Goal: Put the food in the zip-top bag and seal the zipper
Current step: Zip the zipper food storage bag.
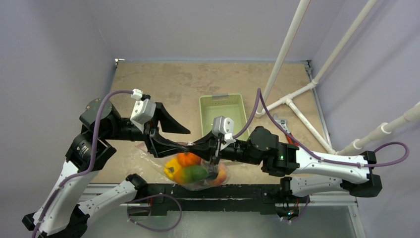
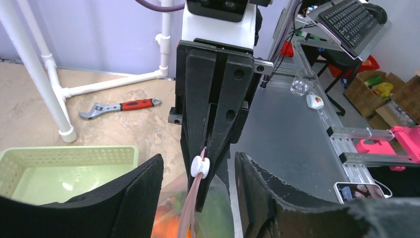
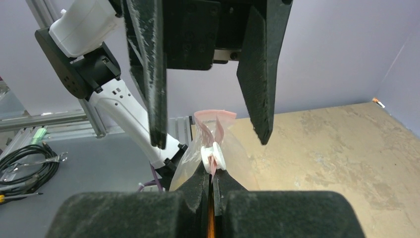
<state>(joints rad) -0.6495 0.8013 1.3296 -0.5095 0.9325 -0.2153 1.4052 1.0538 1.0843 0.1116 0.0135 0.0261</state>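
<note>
The zip-top bag (image 1: 200, 179) hangs at the table's near edge, holding the food: an orange pumpkin (image 1: 188, 159), a yellow pepper (image 1: 173, 169), a green piece (image 1: 196, 173) and a red-orange piece (image 1: 221, 174). My right gripper (image 1: 195, 145) is shut on the pink zipper (image 3: 214, 117), right behind its white slider (image 3: 212, 157). My left gripper (image 1: 188, 140) is open, one finger on each side of the bag's mouth. In the left wrist view the slider (image 2: 200, 167) sits on the strip against the shut right gripper (image 2: 210, 163), between my open fingers (image 2: 143, 198).
The pale green basket (image 1: 221, 97) stands behind the bag and also shows in the left wrist view (image 2: 64, 152). A red-handled wrench (image 1: 283, 125) lies to the right. A white pipe frame (image 1: 292, 44) stands at the back right. A metal bench (image 2: 297, 139) lies beyond the table's edge.
</note>
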